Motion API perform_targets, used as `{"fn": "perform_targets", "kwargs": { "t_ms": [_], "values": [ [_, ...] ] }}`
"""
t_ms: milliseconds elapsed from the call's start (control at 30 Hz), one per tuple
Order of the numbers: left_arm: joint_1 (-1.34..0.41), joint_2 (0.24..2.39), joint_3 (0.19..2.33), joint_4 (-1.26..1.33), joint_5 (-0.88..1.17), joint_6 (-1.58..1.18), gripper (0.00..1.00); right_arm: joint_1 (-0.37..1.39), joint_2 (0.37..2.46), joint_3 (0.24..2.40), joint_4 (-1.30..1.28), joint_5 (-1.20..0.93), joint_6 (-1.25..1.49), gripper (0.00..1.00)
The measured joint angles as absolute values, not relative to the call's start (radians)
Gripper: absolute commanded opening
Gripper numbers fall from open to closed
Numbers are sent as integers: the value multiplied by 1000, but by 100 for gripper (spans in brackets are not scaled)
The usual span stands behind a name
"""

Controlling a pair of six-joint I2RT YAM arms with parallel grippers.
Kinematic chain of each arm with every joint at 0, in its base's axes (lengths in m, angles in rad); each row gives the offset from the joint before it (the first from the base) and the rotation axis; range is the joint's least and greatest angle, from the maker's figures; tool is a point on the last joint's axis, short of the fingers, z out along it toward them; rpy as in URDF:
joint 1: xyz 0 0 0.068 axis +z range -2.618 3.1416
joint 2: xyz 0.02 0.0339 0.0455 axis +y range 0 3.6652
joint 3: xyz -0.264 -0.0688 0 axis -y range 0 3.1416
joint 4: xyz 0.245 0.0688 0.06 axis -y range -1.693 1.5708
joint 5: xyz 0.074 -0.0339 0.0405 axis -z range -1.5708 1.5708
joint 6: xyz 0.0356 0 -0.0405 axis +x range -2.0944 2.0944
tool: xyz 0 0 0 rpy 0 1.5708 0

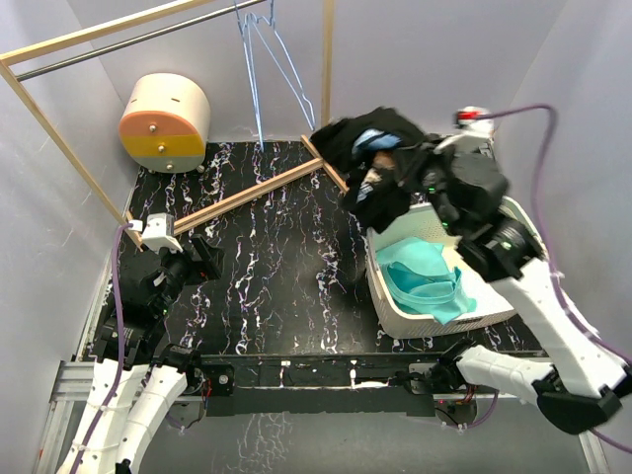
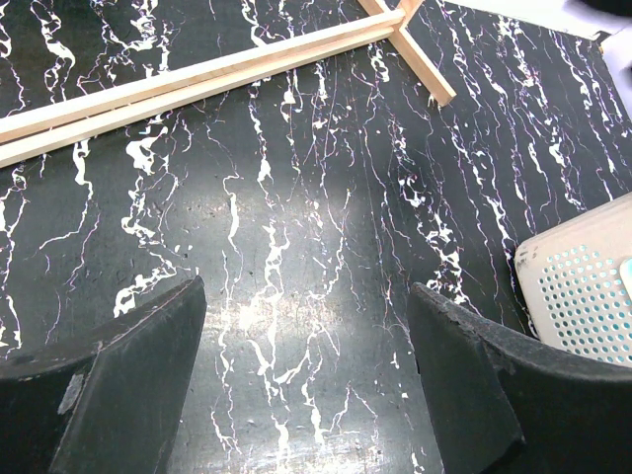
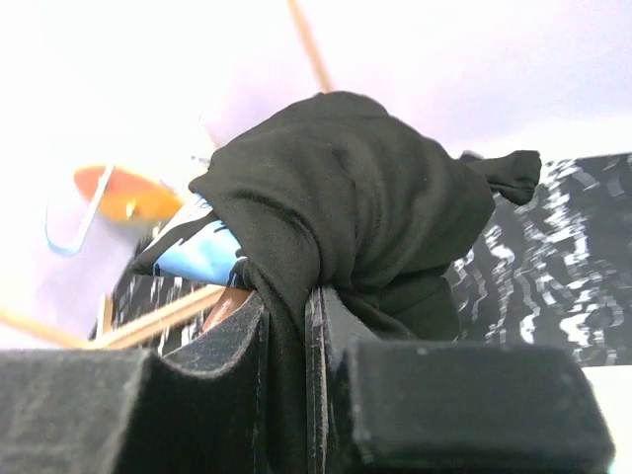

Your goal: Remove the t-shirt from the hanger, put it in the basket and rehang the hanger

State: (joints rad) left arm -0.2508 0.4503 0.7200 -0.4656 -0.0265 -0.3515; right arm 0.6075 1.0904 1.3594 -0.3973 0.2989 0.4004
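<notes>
Looks like the tail end of the job: carrying off, with the removal itself seemingly done. Right end effector (image 3: 311, 306) pressed together on a fold of the black t-shirt (image 3: 346, 197), cloth pinched between the pads and bunched into a lump above them. In the top view, bundle held in the air over the far rim of the white basket (image 1: 395, 321), clear of the desk (image 1: 286, 267). Blue wire hanger (image 1: 272, 59) dangling bare from the rail (image 1: 128, 41), well apart from the shirt. Inside the basket, a teal cloth (image 1: 430, 281). Left end effector (image 2: 306, 395) spread wide, gripping nothing, well above the desk on the left side, far from the shirt.

Next, probably: swing the bundle inward until over the basket's opening, lower, then part the jaws. Calls for minding the loose tails drooping toward the rim, likely to drape outside if let go too near the edge. Worth checking too that no cloth clings between the pads on release.
</notes>
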Motion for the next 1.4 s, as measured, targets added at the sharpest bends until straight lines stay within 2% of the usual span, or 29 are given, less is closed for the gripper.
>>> {"fn": "perform_targets", "kwargs": {
  "t_ms": [200,433,767,1033,1133,1200,1400],
  "values": [
    [-251,450,720,-466,-26,-352,80,607,921,1494,-516,567,378,8],
    [-251,450,720,-466,-26,-352,81,607,763,1494,-691,776,372,8],
    [-251,458,720,-466,-19,-352,81,607,648,1313,-868,854,448,8],
    [-251,463,720,-465,-19,-351,80,607,693,1061,-896,846,513,8],
    [-251,464,720,-465,-19,-351,80,607,759,986,-892,805,542,17],
    [-251,464,720,-466,-18,-351,81,607,806,929,-882,770,568,28],
    [-251,464,720,-465,-17,-351,80,607,871,833,-858,681,616,52]
  ]
}}
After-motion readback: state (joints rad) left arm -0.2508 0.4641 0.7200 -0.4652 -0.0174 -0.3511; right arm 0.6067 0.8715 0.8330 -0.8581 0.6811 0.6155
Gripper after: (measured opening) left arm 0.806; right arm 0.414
